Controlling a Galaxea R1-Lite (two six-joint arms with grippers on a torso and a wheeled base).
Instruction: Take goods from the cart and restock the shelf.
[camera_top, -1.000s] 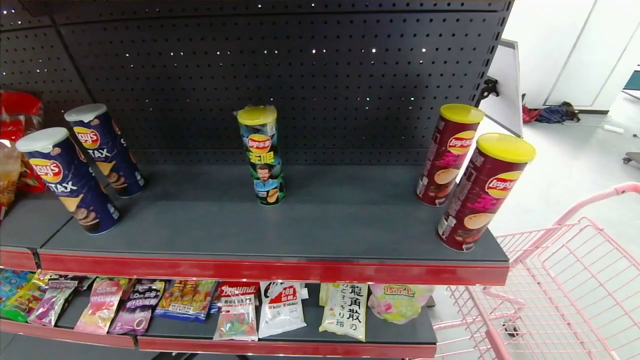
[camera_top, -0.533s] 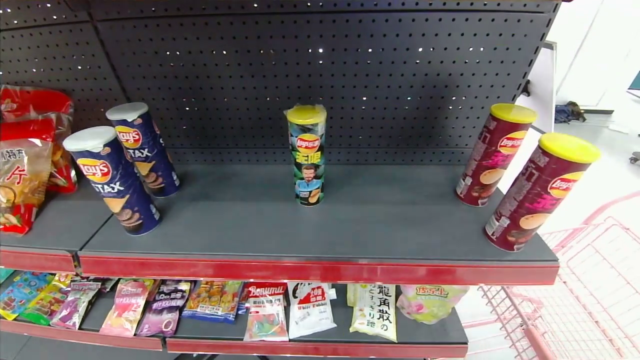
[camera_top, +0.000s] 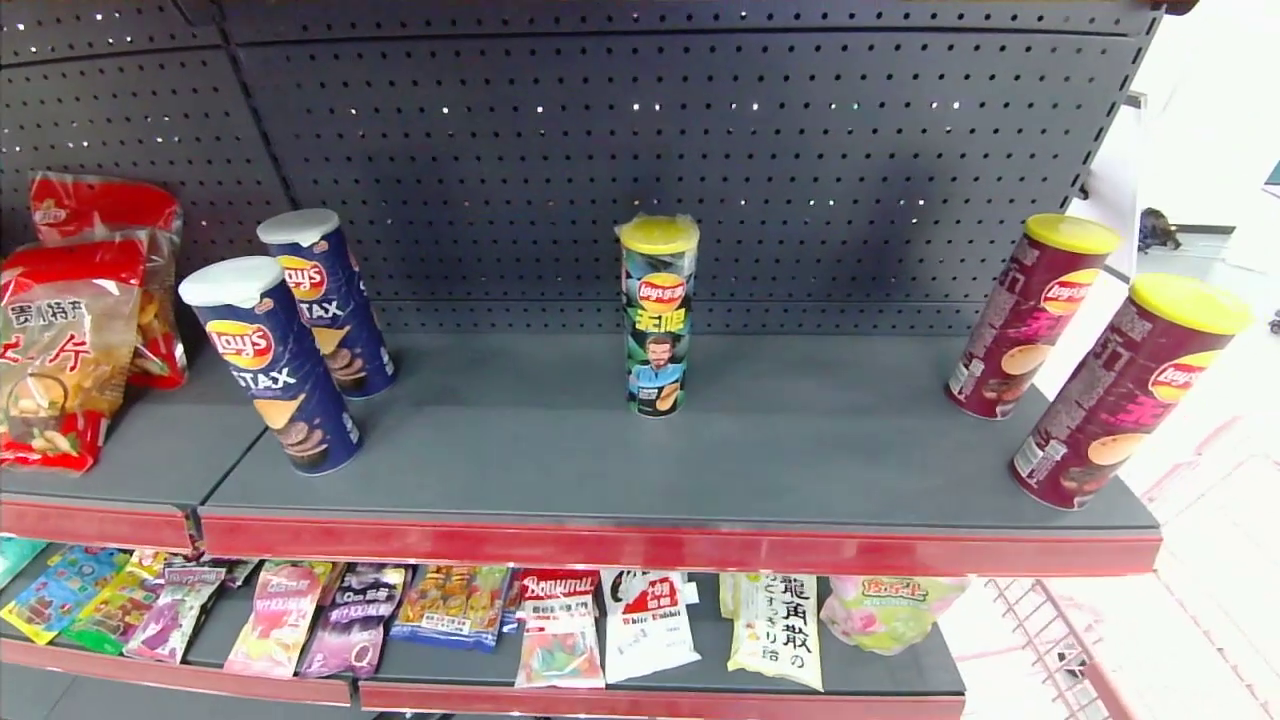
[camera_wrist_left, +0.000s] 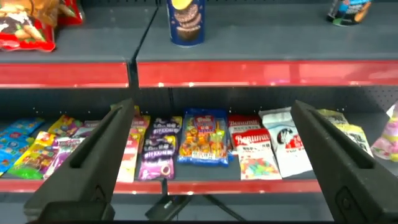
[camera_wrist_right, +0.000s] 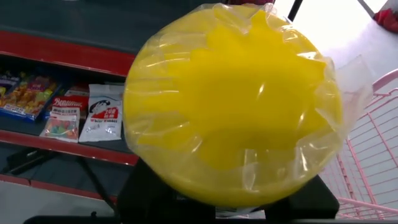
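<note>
holding a plastic-wrapped, yellow-lidded chip can (camera_wrist_right: 233, 99) firmly in the right jaws, near side of the shelf (camera_wrist_right: 62, 53), beside the pink cart (camera_wrist_right: 376, 168) at right; with left jaws spread wide, empty, facing snack packets (camera_wrist_left: 202, 137) lower down.

The dark shelf (camera_top: 760, 460) bears two blue chip cans (camera_top: 280, 370) at its left, one green can (camera_top: 657, 320) mid-board, two maroon cans (camera_top: 1120, 400) at right

The shelf (camera_top: 800, 450) is dark grey with a red front edge, its dotted pegboard (camera_top: 600, 150) black. Two navy cans (camera_top: 275, 370) at left have white lids. The centre can (camera_top: 657, 320) is green-blue and yellow-lidded, and two maroon cans (camera_top: 1125, 400) at right are yellow-lidded too. The wrapped can (camera_wrist_right: 233, 106) has a yellow lid.
</note>
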